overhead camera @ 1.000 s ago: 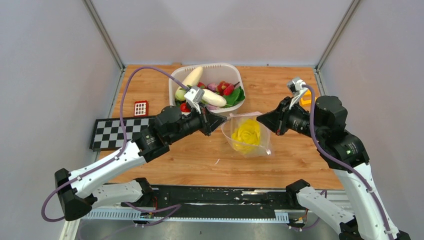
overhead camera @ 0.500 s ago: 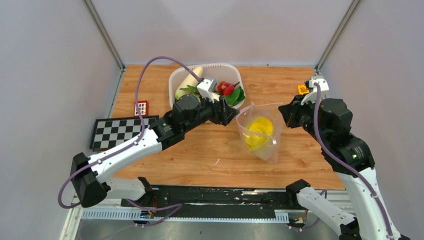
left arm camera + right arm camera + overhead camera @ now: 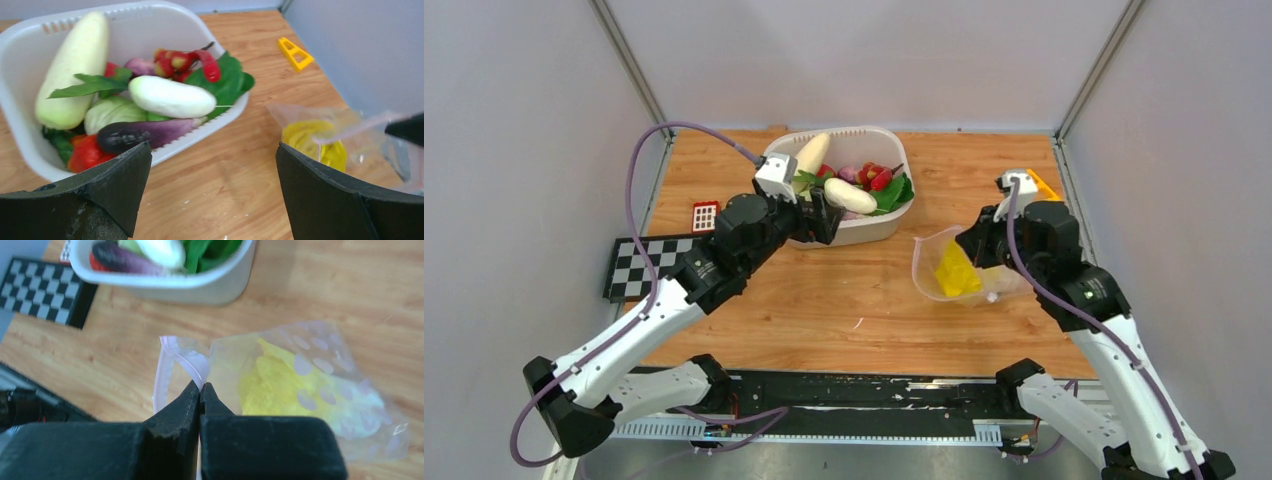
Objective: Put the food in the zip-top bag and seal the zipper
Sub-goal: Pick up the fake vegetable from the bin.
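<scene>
The zip-top bag [image 3: 984, 285] lies slumped on the table right of centre with the yellow cabbage [image 3: 954, 272] inside. My right gripper [image 3: 200, 386] is shut on the bag's rim at the pale pink zipper [image 3: 165, 367], holding the mouth up. The rest of the food fills the white tub [image 3: 874, 232]: a long white radish [image 3: 75, 55], a white piece [image 3: 170, 96], a purple piece [image 3: 145, 134], red pieces [image 3: 185, 61] and green leaves. My left gripper [image 3: 214, 146] is open and empty over bare wood, just in front of the tub [image 3: 150, 10] and left of the bag [image 3: 325, 135].
A checkerboard mat [image 3: 659, 262] and a small red block [image 3: 706, 215] lie at the left. A yellow triangular piece [image 3: 1044, 187] sits by the right wall behind my right arm. Grey walls close in both sides and the back.
My left gripper let go of the bag's rim, opened wide and drew back left to the tub. My right gripper carried the bag rightward and lower, and the bag has slumped.
</scene>
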Robot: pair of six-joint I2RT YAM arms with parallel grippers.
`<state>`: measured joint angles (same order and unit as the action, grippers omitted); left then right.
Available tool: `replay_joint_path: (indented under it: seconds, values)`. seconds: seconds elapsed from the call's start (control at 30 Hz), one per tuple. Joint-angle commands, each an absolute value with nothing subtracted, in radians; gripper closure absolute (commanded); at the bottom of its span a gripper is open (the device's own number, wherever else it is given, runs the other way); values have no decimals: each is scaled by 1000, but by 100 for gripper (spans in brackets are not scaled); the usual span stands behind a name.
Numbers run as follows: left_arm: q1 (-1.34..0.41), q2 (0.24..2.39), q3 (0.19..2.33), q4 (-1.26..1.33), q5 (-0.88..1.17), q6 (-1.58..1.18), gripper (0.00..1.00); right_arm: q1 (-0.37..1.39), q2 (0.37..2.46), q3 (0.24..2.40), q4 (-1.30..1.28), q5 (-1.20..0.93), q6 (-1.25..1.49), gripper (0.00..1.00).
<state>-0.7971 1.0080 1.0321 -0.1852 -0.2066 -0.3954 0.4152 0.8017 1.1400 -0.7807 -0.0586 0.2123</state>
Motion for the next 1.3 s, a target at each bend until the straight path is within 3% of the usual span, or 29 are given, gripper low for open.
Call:
replay_joint_path:
  seconds: [0.0,0.3,0.5,0.87,1.27]
  values:
    - [-737,1018,1002,-201,-212,-381,0,412,787,1042,-674,-209,315,100]
    - [-688,1294,1244,-339,-48,-135,0,413,793,1022,-630,-289,345,100]
    - [-611,1433,1391,-447,-148,-170,0,413,766,991,-614,-308,374,100]
    - [-528,1351,1194,-270,-196,-343,0,413,758,980,-608,-318,384,100]
    - [-436,1399,1171,-327,85,-181,0,413,762,960,-587,-344,396,100]
